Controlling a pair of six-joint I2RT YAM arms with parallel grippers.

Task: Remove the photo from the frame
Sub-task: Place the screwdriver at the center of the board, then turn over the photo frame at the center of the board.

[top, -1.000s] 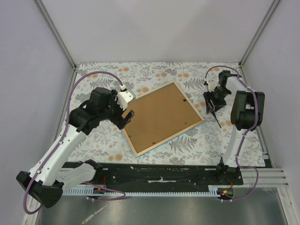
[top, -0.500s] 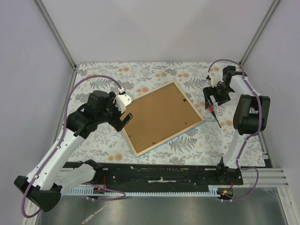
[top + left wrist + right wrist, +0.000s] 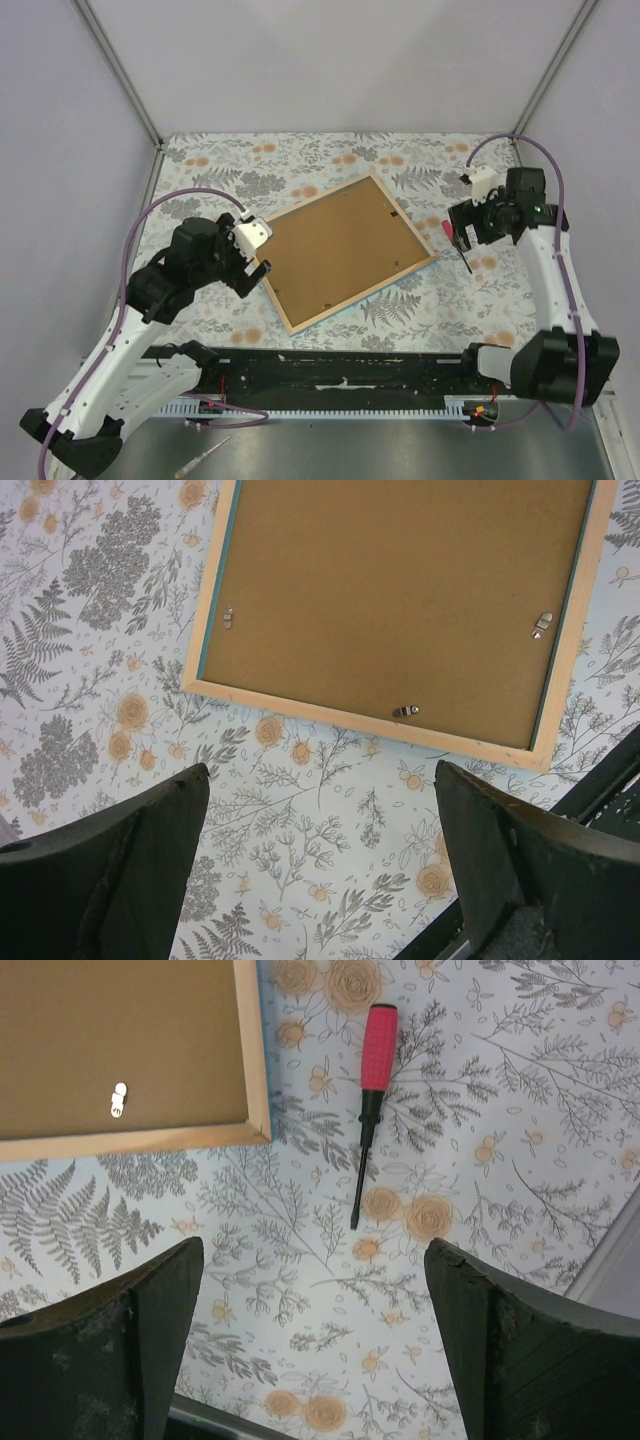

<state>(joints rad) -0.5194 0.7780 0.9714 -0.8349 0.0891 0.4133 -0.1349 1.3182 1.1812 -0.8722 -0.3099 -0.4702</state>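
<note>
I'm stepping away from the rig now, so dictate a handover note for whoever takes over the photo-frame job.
Left gripper: open, empty, above the cover beside the frame.
Right gripper: open, empty, above the screwdriver.
The frame lies face down; the photo shows its brown back, clips on it.
Done: nothing removed.
Left: lift out the back, lift the photo out.
</note>
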